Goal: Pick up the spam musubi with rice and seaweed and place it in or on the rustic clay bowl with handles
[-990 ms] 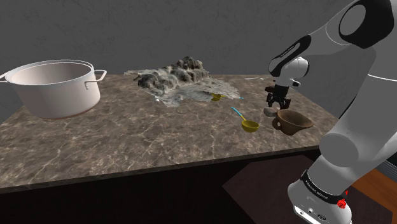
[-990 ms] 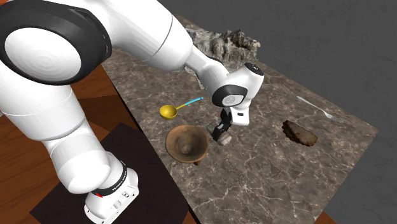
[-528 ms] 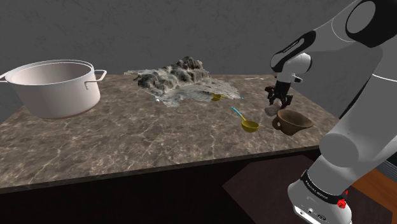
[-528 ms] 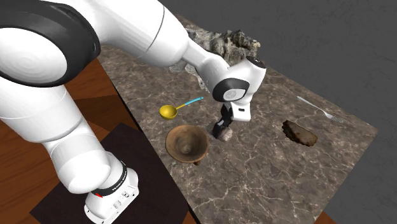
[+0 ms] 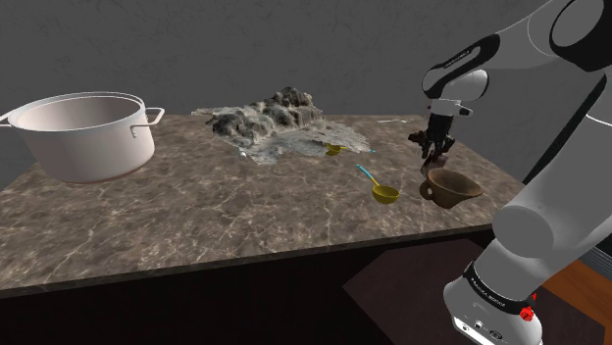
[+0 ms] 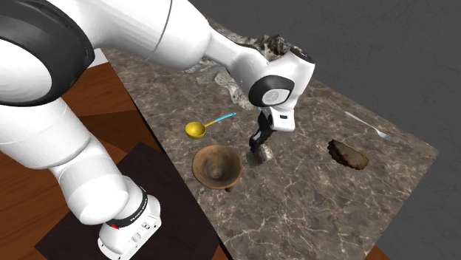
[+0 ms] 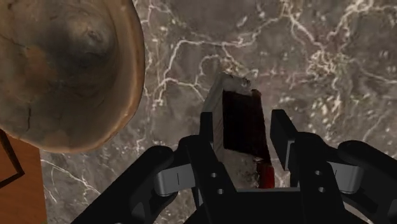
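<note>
Black two-finger gripper (image 7: 243,127) clenched on the spam musubi (image 7: 236,118), a pale rice block wrapped in a dark band, pinched on both long sides. Held just over the brown marble counter (image 5: 196,216), beside the rim of the brown clay bowl (image 7: 63,70), not above it. In the second exterior view, just right of the bowl. Near the bowl on the shoulder view's left, a yellow spoon (image 5: 382,192) with a blue handle. Far left, a large white pot (image 5: 83,132). At the far edge, a rocky grey heap (image 5: 275,118).
</note>
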Motion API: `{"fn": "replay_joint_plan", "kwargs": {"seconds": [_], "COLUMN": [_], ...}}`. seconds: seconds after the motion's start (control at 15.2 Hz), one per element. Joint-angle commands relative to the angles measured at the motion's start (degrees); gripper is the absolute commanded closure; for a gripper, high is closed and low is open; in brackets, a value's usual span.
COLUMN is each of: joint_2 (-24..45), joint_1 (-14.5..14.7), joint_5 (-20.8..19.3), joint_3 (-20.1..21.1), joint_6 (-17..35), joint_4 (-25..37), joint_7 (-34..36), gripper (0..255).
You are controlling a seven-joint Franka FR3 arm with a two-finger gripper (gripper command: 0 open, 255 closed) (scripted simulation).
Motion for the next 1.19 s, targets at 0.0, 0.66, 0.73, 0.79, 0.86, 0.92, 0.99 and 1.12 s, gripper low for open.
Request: {"fn": "replay_joint_plan", "kwargs": {"seconds": [0.0, 0.66, 0.73, 0.79, 0.86, 0.92, 0.99, 1.12], "joint_2": [-0.76, -4.43, -4.73, -5.02, -5.29, -5.55, -5.8, -6.25], "joint_1": [0.0, 0.18, 0.19, 0.2, 0.22, 0.23, 0.25, 0.27], "joint_5": [-0.32, -1.62, -1.72, -1.81, -1.89, -1.97, -2.05, -2.18], "joint_3": [-0.04, 0.08, 0.11, 0.13, 0.15, 0.18, 0.2, 0.25], "joint_6": [-1.53, -9.03, -9.78, -10.53, -11.29, -12.04, -12.8, -14.31], "joint_4": [0.79, 4.86, 5.33, 5.82, 6.32, 6.83, 7.35, 8.44], "joint_7": [0.17, 1.18, 1.26, 1.33, 1.4, 1.47, 1.53, 1.64], "gripper": [255, 255, 255, 255, 255, 255, 255, 255]}}
